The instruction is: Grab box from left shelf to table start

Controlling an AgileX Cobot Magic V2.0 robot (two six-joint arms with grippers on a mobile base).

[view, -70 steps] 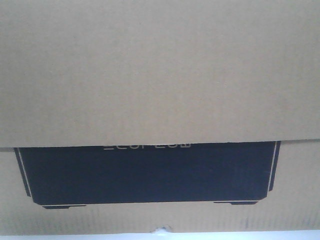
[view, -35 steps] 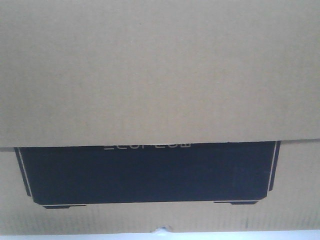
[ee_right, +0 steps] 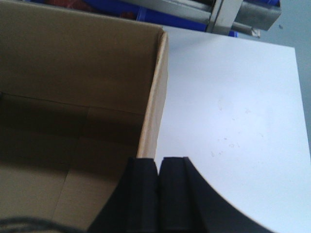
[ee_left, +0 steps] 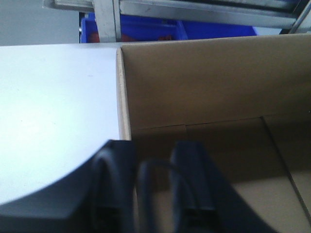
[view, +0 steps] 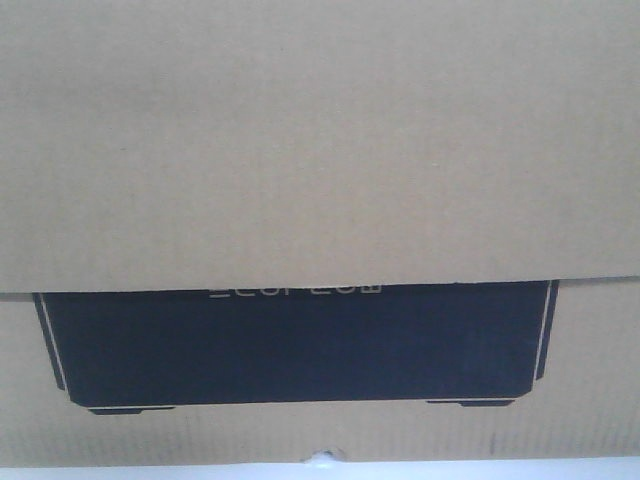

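The box (view: pixel 320 150) filled the front-facing view almost entirely: plain brown corrugated cardboard across the upper part, and below a flap edge the black printed panel (view: pixel 295 345) with its thin pale outline and the tops of pale letters just showing. A thin pale strip of the tabletop (view: pixel 560 470) ran under the box's lower edge, so the box stood on the tabletop.

From the left wrist view, the left gripper (ee_left: pixel 146 194) reached in from the bottom of the picture, blurred and dark, with one finger (ee_left: pixel 114 187) outside the box's side wall (ee_left: pixel 123 97) and the other inside the open box. The jaws straddled that wall's rim, open around the wall. The white tabletop (ee_left: pixel 53 111) spread out beside the box, and beyond it stood a silver steel frame (ee_left: pixel 104 19) with blue bins (ee_left: pixel 146 30) behind.

From the right wrist view, the right gripper (ee_right: pixel 156 194) came in from the bottom edge in the same manner, at the opposite side wall (ee_right: pixel 154 97). Its two dark fingers (ee_right: pixel 172 194) sat nearly together, pinching the cardboard rim between them. The box's brown interior lay in shadow to one side and the bare tabletop (ee_right: pixel 233 121) to the other, with the steel frame (ee_right: pixel 218 14) at the far edge.
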